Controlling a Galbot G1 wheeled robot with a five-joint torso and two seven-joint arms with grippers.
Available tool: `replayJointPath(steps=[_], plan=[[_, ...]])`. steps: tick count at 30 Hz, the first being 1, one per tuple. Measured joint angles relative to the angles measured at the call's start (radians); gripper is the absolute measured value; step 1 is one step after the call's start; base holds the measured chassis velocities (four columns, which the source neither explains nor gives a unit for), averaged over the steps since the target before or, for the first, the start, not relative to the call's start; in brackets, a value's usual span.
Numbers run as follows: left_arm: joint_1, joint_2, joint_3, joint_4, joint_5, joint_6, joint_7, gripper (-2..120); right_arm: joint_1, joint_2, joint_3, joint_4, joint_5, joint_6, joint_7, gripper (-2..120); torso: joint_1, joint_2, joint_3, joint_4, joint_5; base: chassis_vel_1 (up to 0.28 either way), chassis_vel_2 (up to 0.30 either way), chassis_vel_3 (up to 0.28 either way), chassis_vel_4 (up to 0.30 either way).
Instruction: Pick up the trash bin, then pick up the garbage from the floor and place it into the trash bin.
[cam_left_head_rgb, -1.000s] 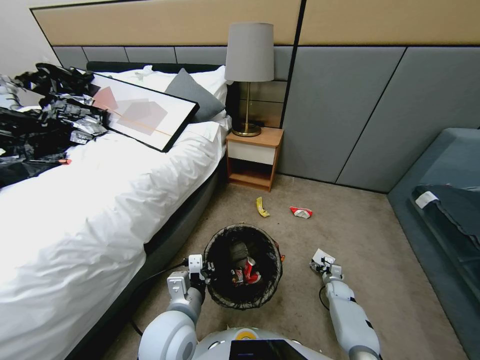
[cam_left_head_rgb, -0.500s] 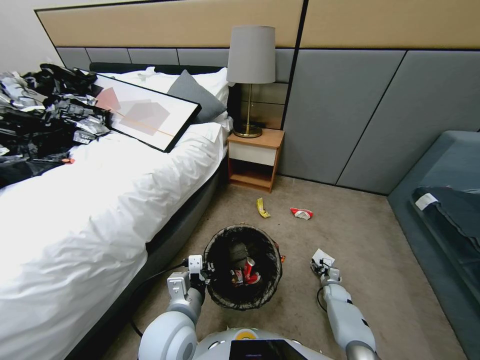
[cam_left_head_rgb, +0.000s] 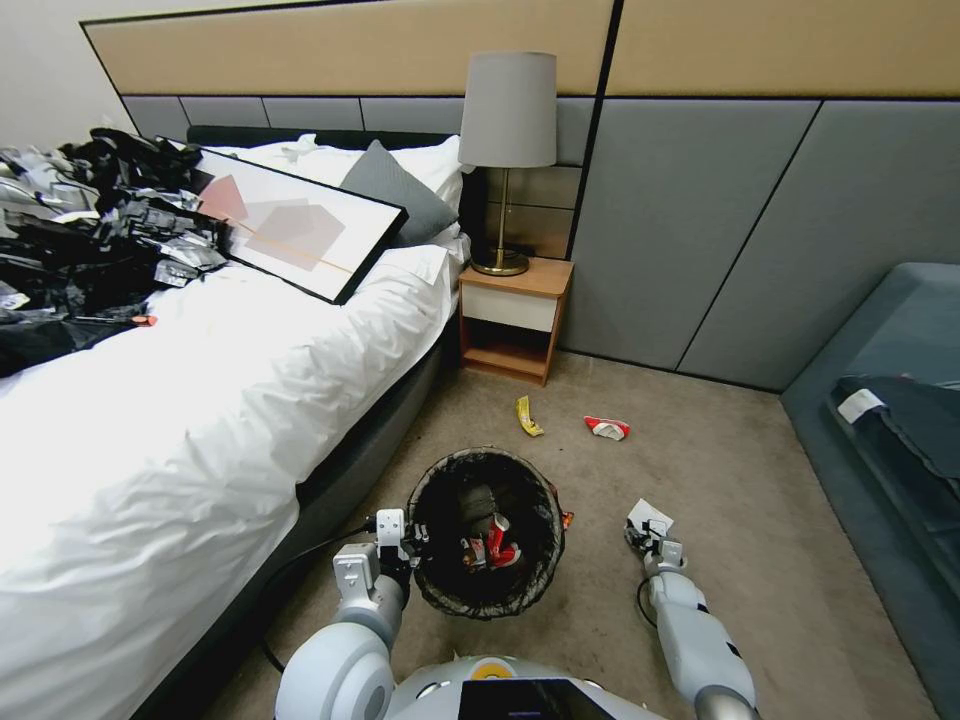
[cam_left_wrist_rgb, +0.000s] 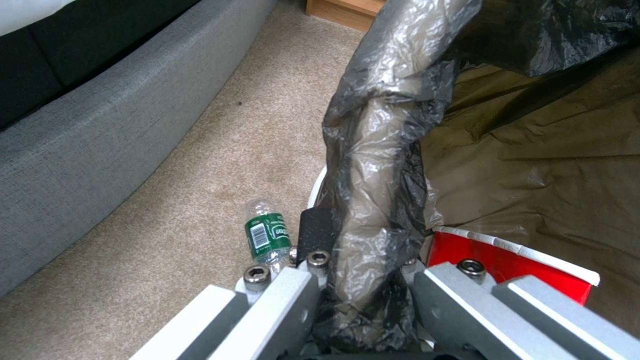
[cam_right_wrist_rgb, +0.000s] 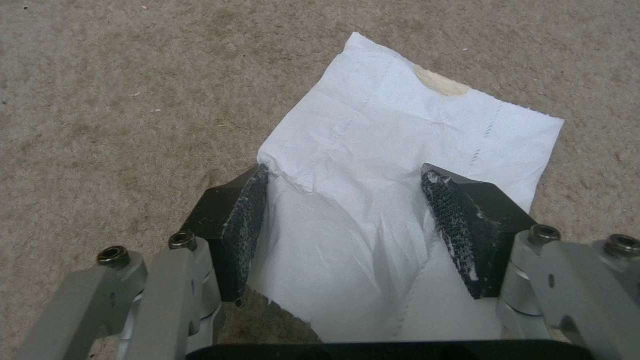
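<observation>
Tissue (cam_right_wrist_rgb: 400, 150): flat on floor, right of trash bin (cam_left_head_rgb: 487, 530).
Step advice: press pads into carpet on both sides, pinch paper into a fold, then lift.
Right end effector (cam_right_wrist_rgb: 343, 220): fingers part open and closing, straddling tissue, nothing gripped.
Left end effector (cam_left_wrist_rgb: 363, 280): clamped on bin's bag-lined near-left rim.
Remaining litter: yellow wrapper (cam_left_head_rgb: 527, 416), another (cam_left_head_rgb: 607, 428) farther off.
</observation>
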Motion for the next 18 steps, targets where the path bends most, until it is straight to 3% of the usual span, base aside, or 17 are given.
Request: replayJointPath(steps=[3, 11, 12, 18], plan=[[-0.001, 0.0, 0.001, 0.0, 0.0, -0.001, 0.0, 0, -0.011, 0.0, 0.0, 0.012, 0.0, 0.006, 0.002, 58, 0.0, 0.0, 0.0, 0.0002, 0.0003, 0.0, 0.0, 0.0, 0.0], [-0.003, 0.0, 0.001, 0.002, 0.0, -0.002, 0.0, 0, -0.044, 0.005, 0.001, 0.057, -0.001, 0.021, 0.003, 39, 0.0, 0.0, 0.0, 0.0, 0.001, 0.0, 0.0, 0.0, 0.0], [-0.003, 0.0, 0.0, 0.002, 0.0, -0.003, 0.0, 0, -0.049, 0.005, 0.002, 0.062, -0.001, 0.022, 0.003, 36, 0.0, 0.0, 0.0, -0.0012, 0.0005, 0.0, 0.0, 0.0, 0.0], [-0.003, 0.0, 0.002, 0.002, -0.001, -0.003, 0.0, 0, -0.054, 0.007, 0.004, 0.061, -0.001, 0.033, 0.003, 23, 0.0, 0.0, 0.0, -0.0008, 0.0002, 0.0, 0.0, 0.0, 0.0]])
